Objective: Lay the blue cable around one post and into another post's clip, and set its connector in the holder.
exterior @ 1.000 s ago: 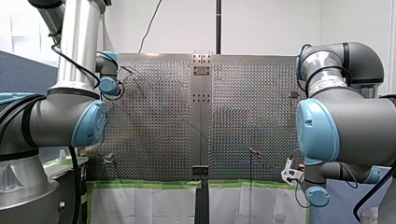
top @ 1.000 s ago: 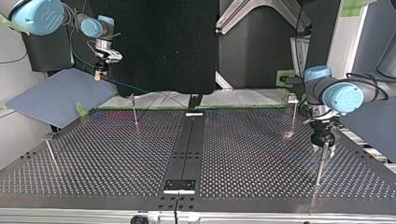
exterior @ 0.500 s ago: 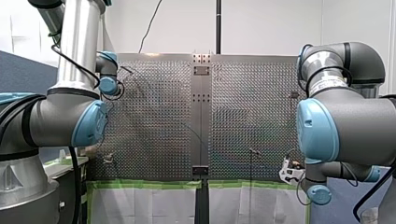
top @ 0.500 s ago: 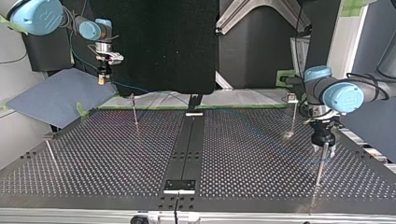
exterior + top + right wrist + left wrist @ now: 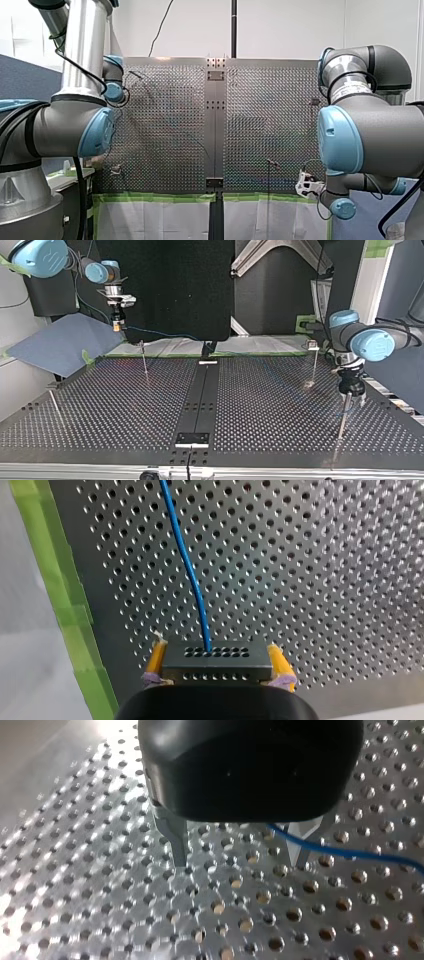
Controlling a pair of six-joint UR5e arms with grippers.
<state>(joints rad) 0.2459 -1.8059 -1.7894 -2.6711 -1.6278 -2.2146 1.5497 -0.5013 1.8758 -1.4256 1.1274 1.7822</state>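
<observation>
My right gripper (image 5: 216, 652) clamps its yellow-padded fingers (image 5: 156, 656) on the black connector (image 5: 216, 661) at the top view's ten o'clock, by the far edge of the bench (image 5: 125, 405). The blue cable (image 5: 187, 570), thin, light and probably limp, trails toward three o'clock. There my left gripper (image 5: 239, 864) has its fingers spread, with the cable beside one. The rigid connector looks the surer hold. The bench is perforated metal, its posts (image 5: 144, 362) well apart.

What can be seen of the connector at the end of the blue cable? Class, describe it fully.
The connector is a dark rectangular block, plastic by its look, with rows of small holes on both visible faces. The blue cable leaves the middle of the face turned away from the gripper. My right gripper clamps its short ends between yellow-padded fingers, clear of the perforated table, near the green tape along its edge.
</observation>
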